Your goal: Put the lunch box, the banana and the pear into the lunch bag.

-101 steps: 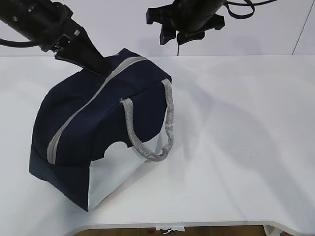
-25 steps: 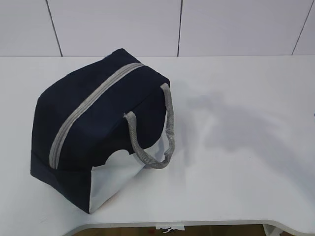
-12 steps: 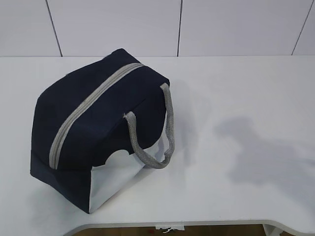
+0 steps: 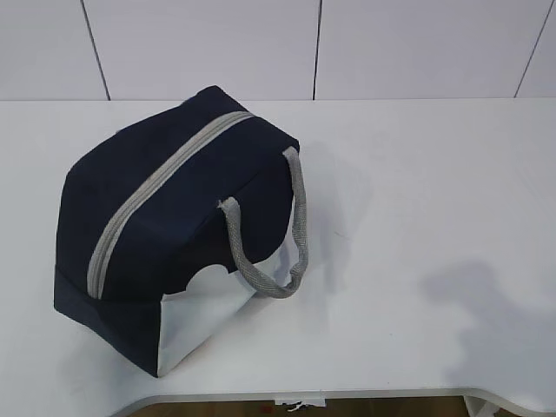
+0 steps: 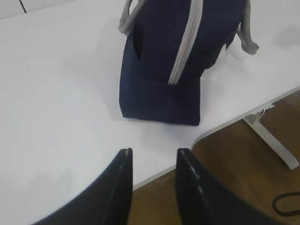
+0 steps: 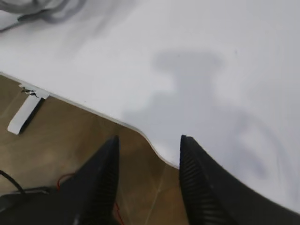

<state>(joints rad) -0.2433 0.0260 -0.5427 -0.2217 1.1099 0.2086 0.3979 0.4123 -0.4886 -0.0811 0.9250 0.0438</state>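
The navy-blue lunch bag [image 4: 174, 217] stands on the white table [image 4: 417, 191] at the left, its grey zipper [image 4: 156, 195] closed along the top and a grey handle [image 4: 291, 234] hanging over the white side panel. It also shows in the left wrist view [image 5: 164, 70]. The lunch box, the banana and the pear are out of view. My left gripper [image 5: 153, 152] is open and empty above the table's front edge, short of the bag. My right gripper [image 6: 150, 139] is open and empty over the table's front edge. Neither gripper shows in the exterior view.
The table's front edge [image 5: 225, 124] and wooden floor [image 6: 70, 140] lie below both grippers. A white table leg [image 5: 272, 140] stands under the edge. An arm's shadow [image 4: 486, 304] falls on the table at the right.
Both arms have left the exterior view since four seconds ago. The shadow on the table has slid right and toward the front. The bag has settled a little and stays put.
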